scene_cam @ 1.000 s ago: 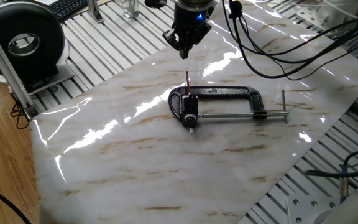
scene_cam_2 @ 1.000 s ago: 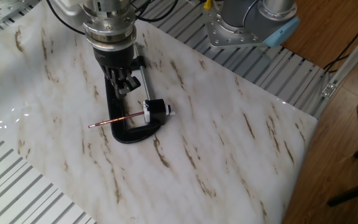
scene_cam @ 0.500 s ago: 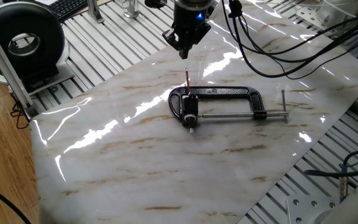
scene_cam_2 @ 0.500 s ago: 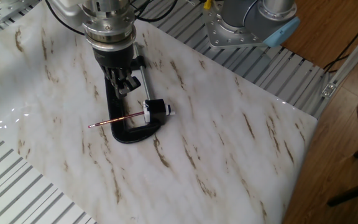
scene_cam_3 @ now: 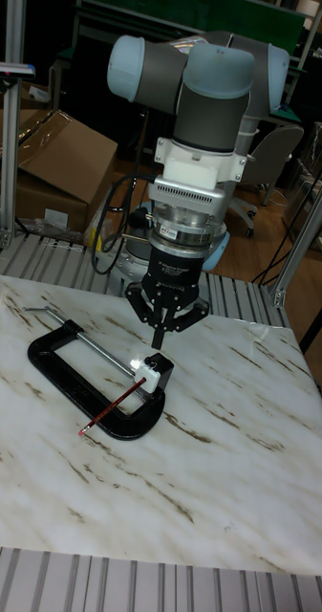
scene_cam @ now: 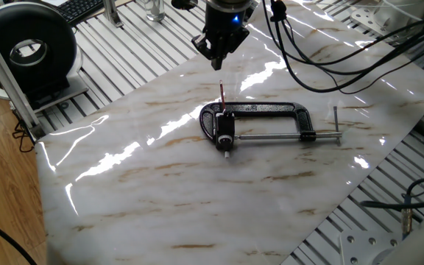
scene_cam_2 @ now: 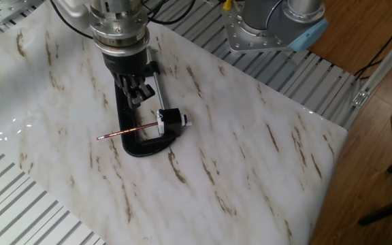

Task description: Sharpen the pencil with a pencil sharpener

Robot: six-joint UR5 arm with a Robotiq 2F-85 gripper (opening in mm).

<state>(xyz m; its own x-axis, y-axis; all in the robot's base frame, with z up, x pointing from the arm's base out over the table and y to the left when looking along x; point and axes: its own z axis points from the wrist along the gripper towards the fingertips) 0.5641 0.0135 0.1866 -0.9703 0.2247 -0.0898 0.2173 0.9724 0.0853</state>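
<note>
The pencil (scene_cam_2: 128, 131) is a thin dark-red stick with one end pushed into the pencil sharpener (scene_cam_2: 171, 119), a small black block with a white tip. The sharpener is held in the jaw of a black C-clamp (scene_cam_2: 122, 112) lying flat on the marble sheet. In one fixed view the pencil (scene_cam: 222, 94) points away from the sharpener (scene_cam: 225, 135) across the clamp frame. The tall view shows the pencil (scene_cam_3: 113, 406) slanting down-left from the sharpener (scene_cam_3: 157, 368). My gripper (scene_cam_3: 159, 338) hangs well above the sharpener, shut and holding nothing, also visible as the gripper (scene_cam: 219, 60) and the gripper (scene_cam_2: 135, 95).
The clamp's long silver screw rod (scene_cam: 285, 136) runs right, ending in a crossbar handle (scene_cam: 336, 124). A black round device (scene_cam: 24, 51) stands at the far left on the slatted table. Cables (scene_cam: 344, 51) hang at the back right. The arm's base (scene_cam_2: 278, 24) sits beyond the marble sheet.
</note>
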